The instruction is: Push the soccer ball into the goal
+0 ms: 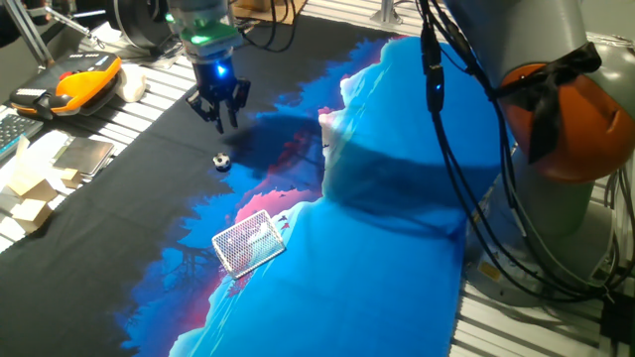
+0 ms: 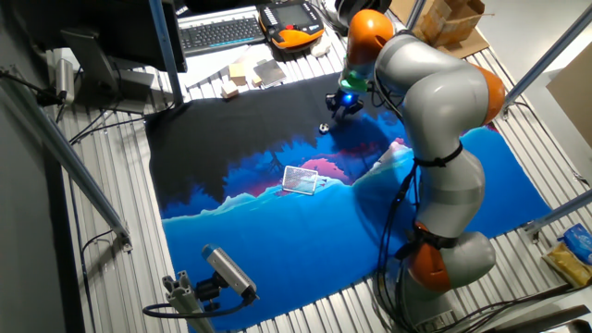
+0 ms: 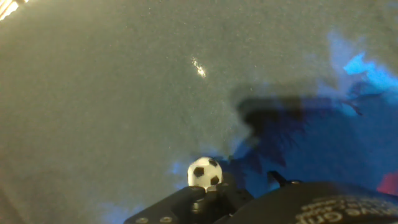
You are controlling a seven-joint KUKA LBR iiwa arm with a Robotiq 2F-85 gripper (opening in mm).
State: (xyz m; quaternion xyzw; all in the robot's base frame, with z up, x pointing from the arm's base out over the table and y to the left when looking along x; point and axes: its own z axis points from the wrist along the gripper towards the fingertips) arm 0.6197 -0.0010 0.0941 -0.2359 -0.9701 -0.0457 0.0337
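Note:
The soccer ball [image 1: 220,161] is a tiny white ball with black patches. It lies on the black part of the mat, and shows in the other fixed view [image 2: 325,128] and low in the hand view [image 3: 205,173]. The goal [image 1: 250,242] is a small white mesh box on the pink and blue part of the mat, well beyond the ball; it also shows in the other fixed view [image 2: 301,180]. My gripper [image 1: 220,117] hangs a little above the mat, on the ball's side away from the goal, not touching the ball. Its fingers are part open and hold nothing.
A blue and black printed mat [image 1: 397,248] covers the table. An orange pendant [image 1: 84,81], cardboard pieces [image 1: 30,188] and a keyboard [image 2: 220,32] lie off the mat's far side. The arm's body and cables [image 1: 466,149] stand at the right.

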